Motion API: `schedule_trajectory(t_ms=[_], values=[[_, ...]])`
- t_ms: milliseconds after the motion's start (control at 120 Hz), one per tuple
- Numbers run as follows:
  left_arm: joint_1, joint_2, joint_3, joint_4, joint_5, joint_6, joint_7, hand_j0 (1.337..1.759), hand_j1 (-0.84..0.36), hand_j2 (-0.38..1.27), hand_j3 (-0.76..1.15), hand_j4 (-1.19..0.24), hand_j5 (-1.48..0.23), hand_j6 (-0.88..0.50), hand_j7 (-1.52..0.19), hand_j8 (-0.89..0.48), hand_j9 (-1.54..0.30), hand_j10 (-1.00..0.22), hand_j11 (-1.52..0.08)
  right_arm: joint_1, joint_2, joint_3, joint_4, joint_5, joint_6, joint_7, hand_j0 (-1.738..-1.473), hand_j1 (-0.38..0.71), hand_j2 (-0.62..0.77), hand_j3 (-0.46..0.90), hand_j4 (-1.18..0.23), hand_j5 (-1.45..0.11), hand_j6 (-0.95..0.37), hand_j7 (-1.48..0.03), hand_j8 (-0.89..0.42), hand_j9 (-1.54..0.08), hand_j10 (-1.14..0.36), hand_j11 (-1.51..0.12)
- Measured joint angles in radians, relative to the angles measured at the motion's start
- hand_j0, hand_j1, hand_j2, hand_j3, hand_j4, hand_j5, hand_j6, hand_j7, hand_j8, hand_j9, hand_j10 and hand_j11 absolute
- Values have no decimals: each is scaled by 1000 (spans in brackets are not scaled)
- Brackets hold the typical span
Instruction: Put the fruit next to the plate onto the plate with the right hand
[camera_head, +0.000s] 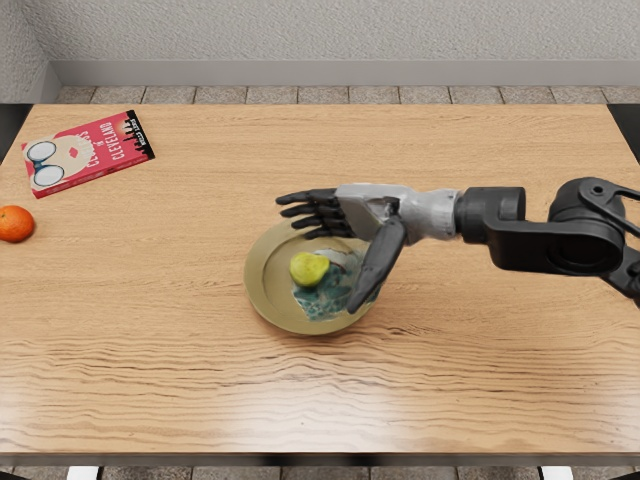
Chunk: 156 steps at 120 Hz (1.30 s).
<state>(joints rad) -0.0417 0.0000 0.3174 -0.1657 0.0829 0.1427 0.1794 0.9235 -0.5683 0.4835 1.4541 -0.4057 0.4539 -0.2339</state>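
The small yellow-green round fruit (308, 268) lay on the round olive plate (263, 282) at frame centre, where the thumb of the open, empty right hand (347, 214) could nudge it off.

The head view looks down slantwise across the table (180, 300) toward the wall (320, 30).

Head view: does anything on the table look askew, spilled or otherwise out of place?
Nothing spilled or damaged. The yellow-green fruit lies on the plate, the open right hand over it. The orange sits alone at the picture's far left, far from the plate, and the red book lies at a slant.
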Motion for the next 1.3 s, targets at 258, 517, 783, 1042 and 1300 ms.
schedule_trajectory(t_ms=[258,517,783,1042,1300], values=[[0,0,0,0,0,0,0,1658,349,0,0,0,0,0,0,0,0,0,0,-1,-119,5,5,240,135,-3,-1658,-300,-7,0,-42,-55,-42,-55,-42,-55,-42,-55],[0,0,0,0,0,0,0,1658,349,0,0,0,0,-1,0,0,0,0,0,-9,-231,-1,5,385,155,-3,-1658,-306,-6,0,-37,-48,-36,-48,-36,-48,-36,-48],[0,0,0,0,0,0,0,1658,349,0,0,0,0,-1,0,-1,0,0,0,-47,-346,-6,2,472,157,-3,-1658,-308,-6,0,-35,-46,-34,-46,-34,-46,-35,-46],[0,0,0,0,0,0,0,1658,349,0,0,0,0,-1,0,-1,0,0,0,-97,-431,-9,0,519,157,-3,-1658,-309,-6,0,-33,-45,-33,-45,-33,-45,-34,-45],[-1,0,0,-4,0,0,0,1658,349,0,0,-1,0,-1,0,-1,0,0,0,-130,-470,-10,1,541,157,-2,-1658,-310,-5,0,-32,-43,-31,-44,-32,-43,-32,-43]])
